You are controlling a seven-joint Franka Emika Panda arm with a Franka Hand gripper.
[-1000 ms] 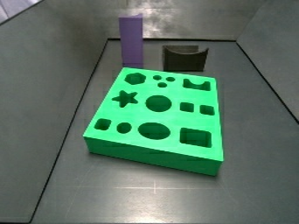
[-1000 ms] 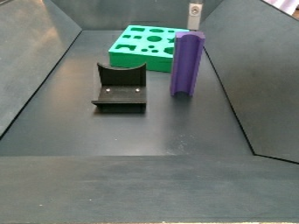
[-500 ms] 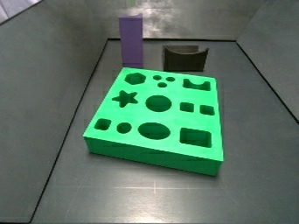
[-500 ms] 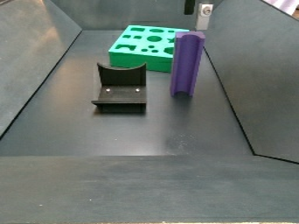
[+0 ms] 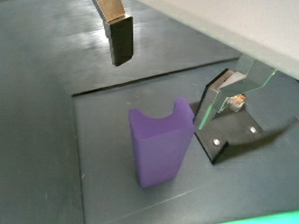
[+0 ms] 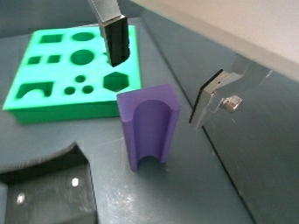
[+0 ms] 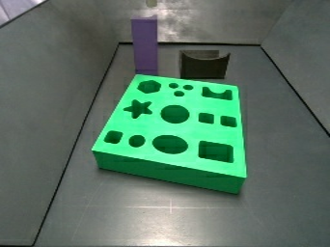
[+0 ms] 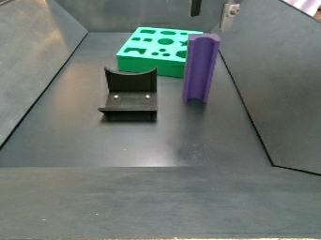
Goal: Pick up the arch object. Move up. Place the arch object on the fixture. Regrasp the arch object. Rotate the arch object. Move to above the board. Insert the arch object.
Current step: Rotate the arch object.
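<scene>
In a side view, the dark fixture (image 8: 129,94) sits on the floor on the left, and the purple arch object (image 8: 201,68) stands upright just to its right, in front of the green board (image 8: 156,47). The gripper (image 8: 211,7) hangs above the arch object at the upper edge. In both wrist views its fingers (image 6: 114,39) are spread wide apart, empty, well above the block.

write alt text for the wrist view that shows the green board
A purple arch object stands upright on the dark floor, its curved notch on top, beneath the open, empty claw. The green board with cut-out holes lies behind it; the dark fixture sits in the near corner.
</scene>
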